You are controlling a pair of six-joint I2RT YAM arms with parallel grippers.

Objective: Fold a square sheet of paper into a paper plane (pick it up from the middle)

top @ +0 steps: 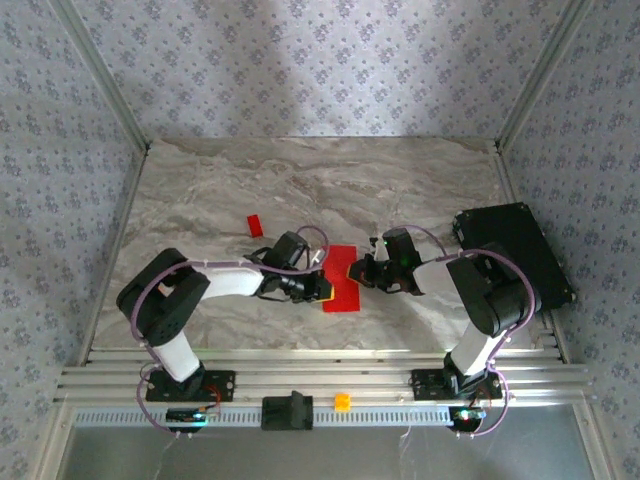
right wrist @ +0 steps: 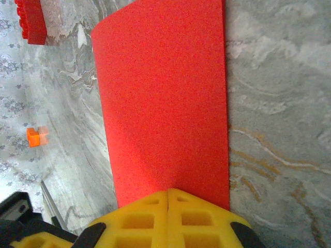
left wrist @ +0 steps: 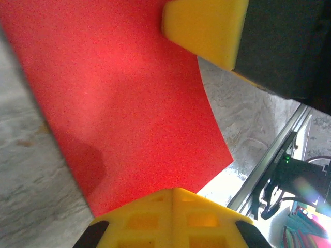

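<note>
Probably lab test cell: marble-look table (top: 300,180), patterned wall panels (top: 300,60), aluminium frame rails (top: 320,378).

A: Arm pose?
B: Both folded in toward the centre. Left arm (top: 215,280): elbow out left, forearm running right, held low. Right arm (top: 480,290) mirrors it, forearm running left.
A: Grippers?
B: Left gripper (top: 325,288) and right gripper (top: 356,272) face each other, tips near, a gap between them. Fingers (left wrist: 150,217) are pressed together on both, no gap at the seam.
</note>
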